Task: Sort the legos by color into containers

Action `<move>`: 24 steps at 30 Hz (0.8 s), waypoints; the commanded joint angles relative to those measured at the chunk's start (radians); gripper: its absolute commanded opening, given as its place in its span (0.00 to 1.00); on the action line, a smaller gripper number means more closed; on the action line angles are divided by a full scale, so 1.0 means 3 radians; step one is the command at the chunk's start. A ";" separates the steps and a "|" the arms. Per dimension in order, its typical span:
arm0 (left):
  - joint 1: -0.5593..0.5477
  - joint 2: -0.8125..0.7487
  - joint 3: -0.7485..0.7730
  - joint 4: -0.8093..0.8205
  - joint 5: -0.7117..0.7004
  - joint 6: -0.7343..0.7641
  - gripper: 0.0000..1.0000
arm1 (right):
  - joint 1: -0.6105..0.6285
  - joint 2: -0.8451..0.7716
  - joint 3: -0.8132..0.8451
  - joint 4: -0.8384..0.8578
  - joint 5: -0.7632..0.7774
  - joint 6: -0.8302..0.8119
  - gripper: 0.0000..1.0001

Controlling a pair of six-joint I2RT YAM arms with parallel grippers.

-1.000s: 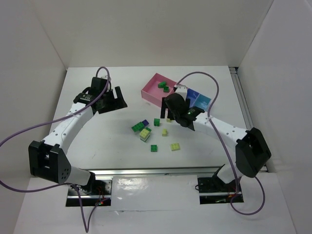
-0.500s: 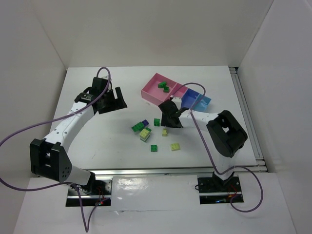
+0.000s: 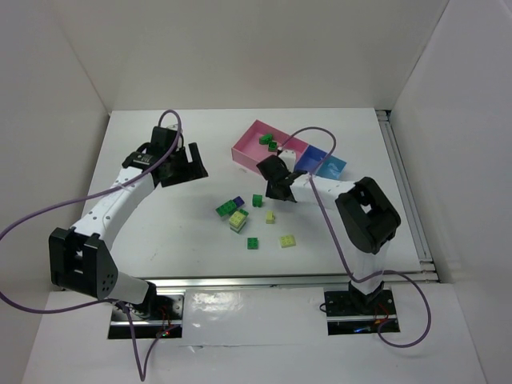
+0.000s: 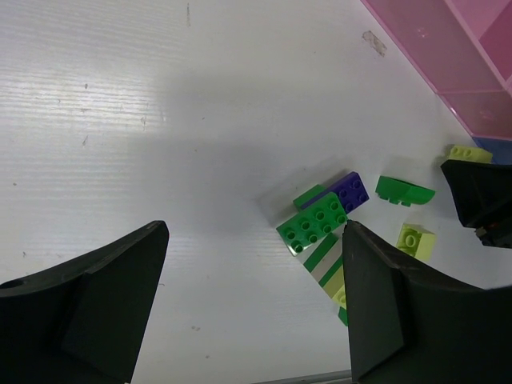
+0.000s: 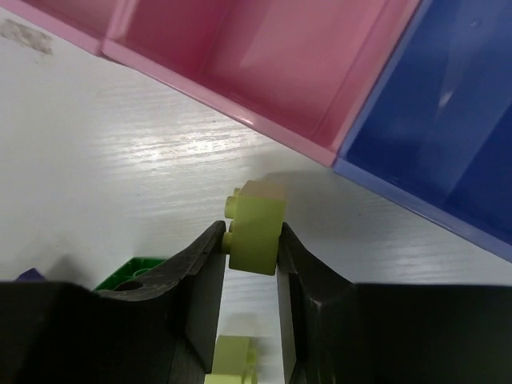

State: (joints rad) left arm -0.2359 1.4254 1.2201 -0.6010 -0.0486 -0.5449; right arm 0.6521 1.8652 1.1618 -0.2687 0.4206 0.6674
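Several legos lie loose mid-table: a green one (image 3: 225,210), a purple one (image 3: 239,202), a striped pale yellow one (image 3: 238,221), a small green one (image 3: 258,200) and pale yellow ones (image 3: 287,240). Two green legos (image 3: 269,142) rest in the large pink tray (image 3: 242,152). Beside it stand the smaller pink tray (image 3: 298,149), the blue tray (image 3: 314,160) and the light blue tray (image 3: 334,167). My right gripper (image 5: 252,240) is shut on a pale yellow lego (image 5: 256,224), just in front of the pink tray (image 5: 264,64) and the blue tray (image 5: 448,120). My left gripper (image 4: 256,240) hangs open above the table, left of the pile.
In the left wrist view a green lego (image 4: 314,222) and a purple lego (image 4: 350,190) lie close to my right-hand finger, with the right gripper (image 4: 484,200) at the frame's edge. White walls enclose the table on three sides. A metal rail (image 3: 400,176) runs along the right edge.
My right gripper has closed on the pale yellow lego after coming down close to the table. The left arm has stayed where it was.
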 commanded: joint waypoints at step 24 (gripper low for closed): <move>0.0019 -0.0068 0.0228 -0.0124 0.0055 0.0134 0.90 | -0.0711 0.0210 0.1348 -0.0219 -0.0159 -0.0614 0.65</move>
State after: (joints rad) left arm -0.2359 1.4258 1.2644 -0.6319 -0.0460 -0.5350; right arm 0.4343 1.9091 1.4868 -0.3305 0.3985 0.5220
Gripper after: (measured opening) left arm 0.898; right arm 0.493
